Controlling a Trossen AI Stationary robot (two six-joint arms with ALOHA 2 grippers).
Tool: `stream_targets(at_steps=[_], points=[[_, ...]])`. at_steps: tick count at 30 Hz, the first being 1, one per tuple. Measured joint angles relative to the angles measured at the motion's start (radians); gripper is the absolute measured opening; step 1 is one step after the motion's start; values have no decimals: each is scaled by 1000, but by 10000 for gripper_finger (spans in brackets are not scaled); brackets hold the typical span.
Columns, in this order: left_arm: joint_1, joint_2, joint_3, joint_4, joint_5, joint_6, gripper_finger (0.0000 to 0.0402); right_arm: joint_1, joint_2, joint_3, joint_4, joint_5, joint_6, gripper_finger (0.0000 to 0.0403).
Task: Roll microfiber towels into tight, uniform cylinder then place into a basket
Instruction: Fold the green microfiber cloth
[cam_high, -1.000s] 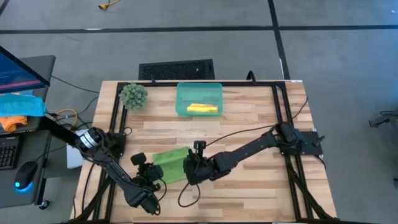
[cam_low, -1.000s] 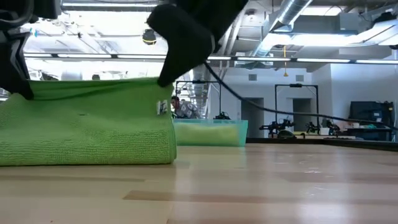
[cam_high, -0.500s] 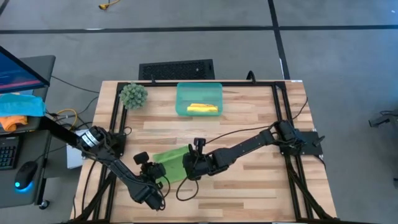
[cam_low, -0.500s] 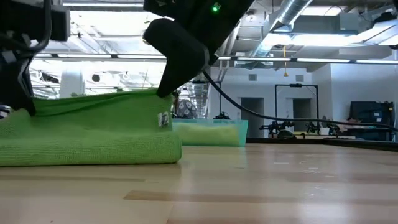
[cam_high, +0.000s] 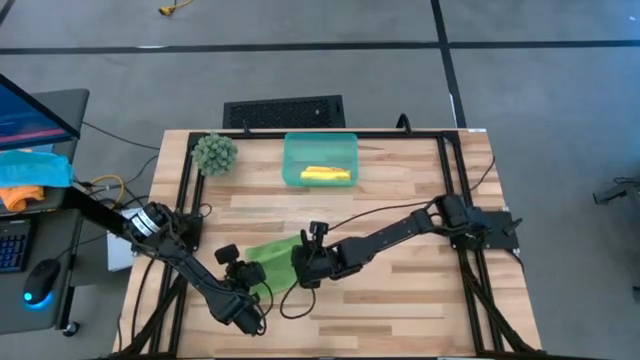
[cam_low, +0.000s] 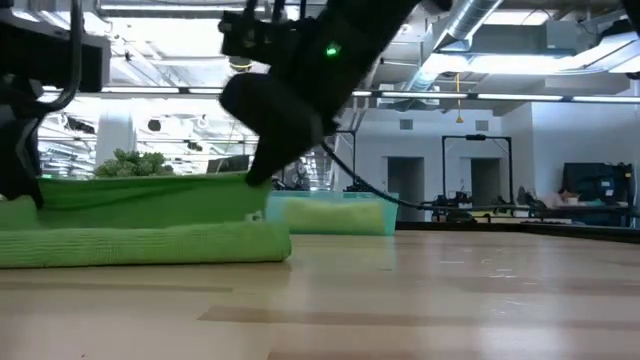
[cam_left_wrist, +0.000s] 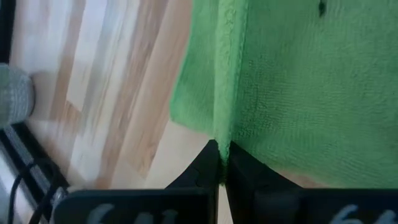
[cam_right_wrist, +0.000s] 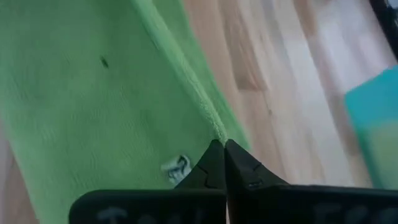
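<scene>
Pinching opposite edges, left hand (cam_left_wrist: 222, 167) and right hand (cam_right_wrist: 222, 163) grip green towel (cam_high: 270, 258).

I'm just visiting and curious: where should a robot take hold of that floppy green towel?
By its hemmed edge, at two corners, coming in low from each end. The green towel is limp, so only its thin border fits between fingers. The left gripper and the right gripper are each shut on that edge.
</scene>
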Motion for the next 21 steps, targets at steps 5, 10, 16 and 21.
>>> stream_targets(at_steps=[5, 10, 16, 21], points=[[10, 0, 2, 8, -13, 22, 9, -5, 57, -1, 5, -11, 0, 10], [17, 1, -1, 11, -15, 37, 36, -8, 60, 1, -8, -8, 11, 5], [21, 1, -1, -1, -21, 44, 78, -12, 53, 4, 4, -14, 27, 24], [21, 1, -1, -66, 7, 24, 106, -12, 54, 3, 0, -28, 27, 40]])
